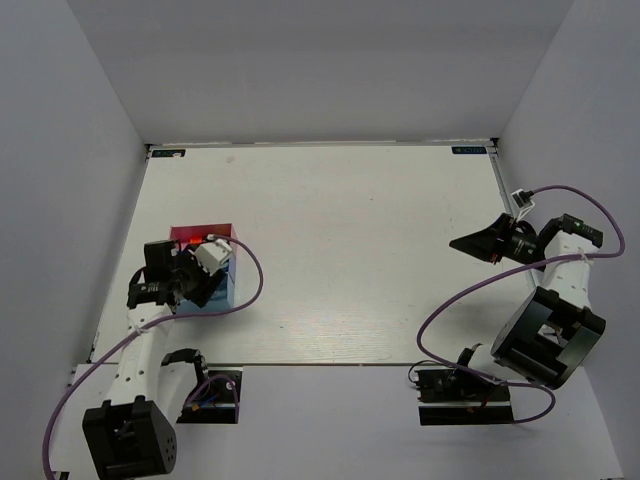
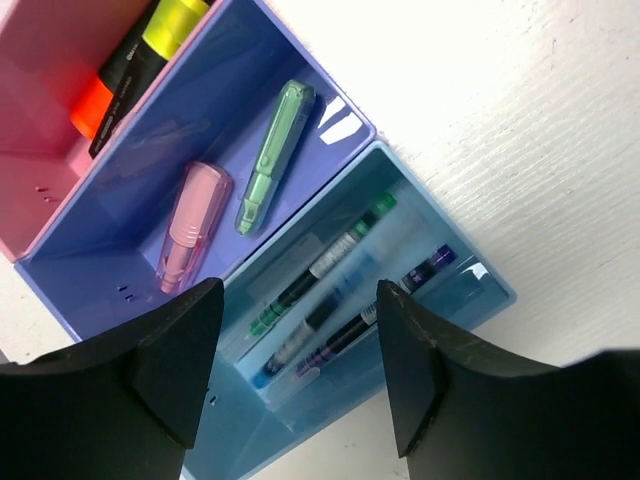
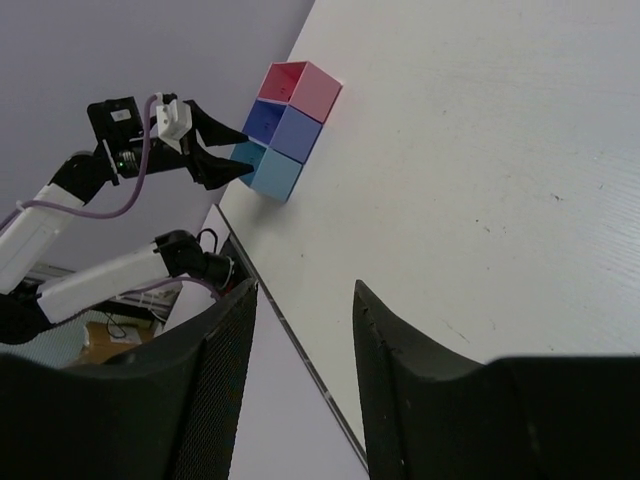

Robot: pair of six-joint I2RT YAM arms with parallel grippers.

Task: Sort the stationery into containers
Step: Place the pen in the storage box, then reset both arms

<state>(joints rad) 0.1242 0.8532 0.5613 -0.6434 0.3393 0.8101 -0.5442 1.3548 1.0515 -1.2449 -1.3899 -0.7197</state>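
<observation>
Three adjoining open boxes sit at the table's left. In the left wrist view the pink box (image 2: 30, 190) holds black highlighters with an orange end (image 2: 95, 105) and a yellow end (image 2: 170, 25). The purple-blue box (image 2: 110, 250) holds a pale green clip (image 2: 272, 155) and a pink one (image 2: 190, 225). The light blue box (image 2: 455, 300) holds several thin pens (image 2: 320, 265). My left gripper (image 2: 300, 290) hovers open and empty just above the light blue box. My right gripper (image 3: 305, 290) is open and empty, raised over the table's right side.
From above, the boxes (image 1: 205, 237) lie partly under my left gripper (image 1: 205, 282), near the left edge. My right gripper (image 1: 462, 243) is far right. The right wrist view shows the row of boxes (image 3: 290, 125) from afar. Grey walls enclose the table.
</observation>
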